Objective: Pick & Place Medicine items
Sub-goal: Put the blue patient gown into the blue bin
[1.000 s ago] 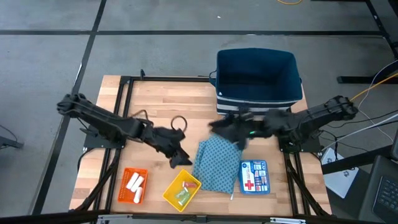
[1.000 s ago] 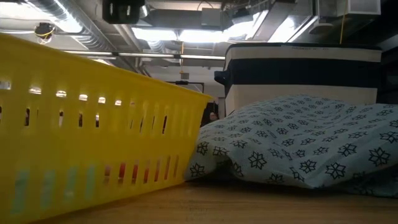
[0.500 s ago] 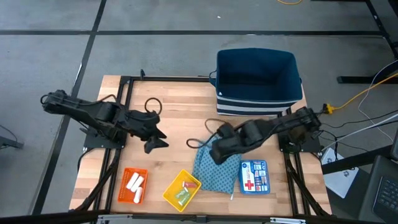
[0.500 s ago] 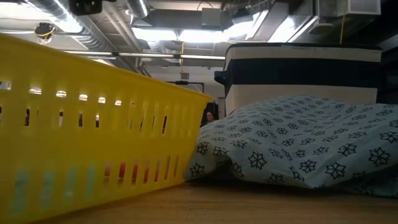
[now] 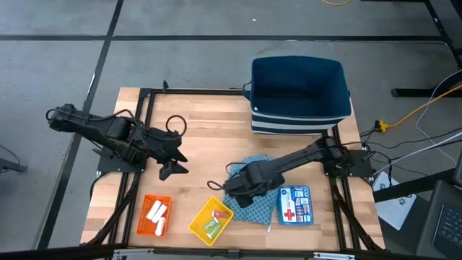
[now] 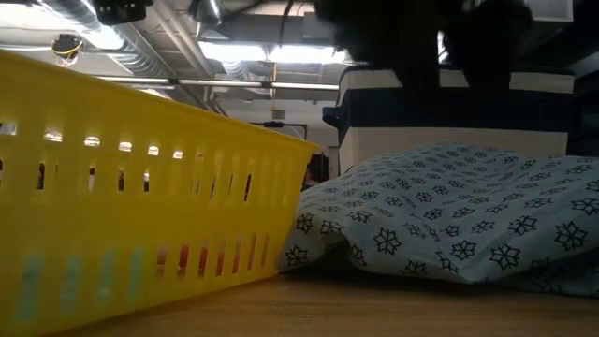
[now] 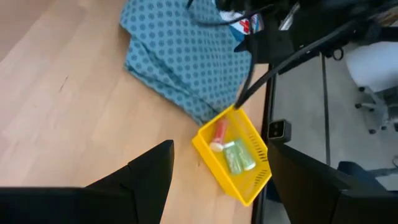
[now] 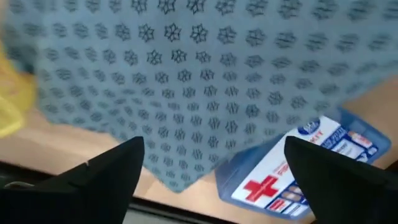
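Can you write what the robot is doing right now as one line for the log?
right gripper: open, above blue cloth | left gripper: open, waiting over bare table | yellow basket: holds green and red items

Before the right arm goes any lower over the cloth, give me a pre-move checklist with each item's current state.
1. Right gripper open: ok; its wrist view shows the two dark fingers wide apart, nothing between them.
2. Right gripper over the blue patterned cloth: ok, above its middle.
3. Yellow slotted plastic basket clear of the right gripper: cannot tell; they sit very close.
4. Green and pinkish-red medicine pieces in the yellow basket: ok.
5. Left gripper out of the way: ok, open over bare wood.
6. Blue first-aid box with a red cross unobstructed: not ok, the cloth touches or overlaps its edge.
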